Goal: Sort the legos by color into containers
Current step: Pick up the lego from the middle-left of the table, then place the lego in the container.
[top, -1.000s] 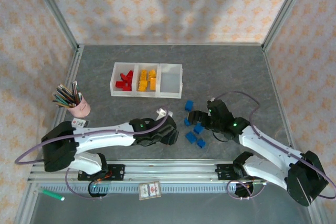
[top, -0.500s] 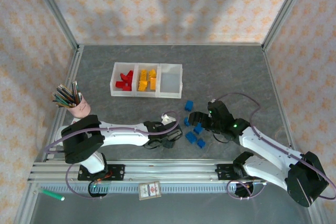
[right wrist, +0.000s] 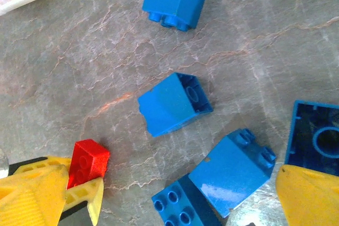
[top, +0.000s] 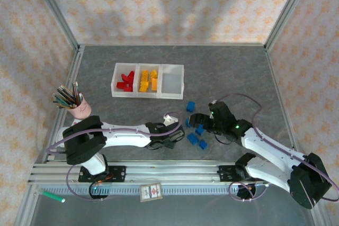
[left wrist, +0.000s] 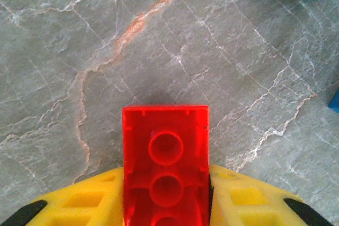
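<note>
Red brick (left wrist: pixel 165 168) tight in left tool (left wrist: pixel 166 199); right tool (right wrist: pixel 183 197) agape above blue bricks (right wrist: pixel 175 103); print on card (top: pixel 150 192) illegible.

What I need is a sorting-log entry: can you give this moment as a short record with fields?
left gripper: shut on a red plastic lego brick
right gripper: open, over five loose blue plastic bricks
white translucent three-compartment tray: red bricks left, yellow-orange bricks middle
surface: grey stone-patterned table
</note>
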